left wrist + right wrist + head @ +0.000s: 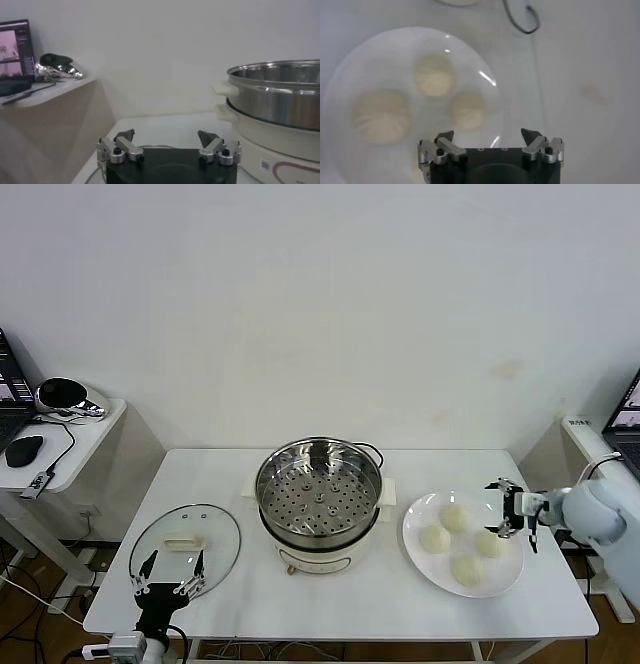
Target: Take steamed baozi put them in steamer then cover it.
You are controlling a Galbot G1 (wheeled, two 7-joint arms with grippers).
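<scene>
The steamer (318, 536) stands uncovered at mid-table, its perforated tray bare. Several cream-white baozi (456, 517) lie on a white plate (418, 560) to its right. The glass cover (215, 529) lies flat on the table to the steamer's left. My right gripper (508, 507) hovers open at the plate's far right edge; in the right wrist view, the right gripper (487, 134) is empty, with baozi (468, 110) on the plate (350, 65) just ahead. My left gripper (170, 576) is open and empty at the cover's near edge, and the left gripper (166, 135) faces the wall.
A side table (70, 439) with a mouse and a shiny object stands at the far left. A black cable (520, 20) lies on the table beyond the plate. The table's front edge (340, 632) is close to the cover and the plate.
</scene>
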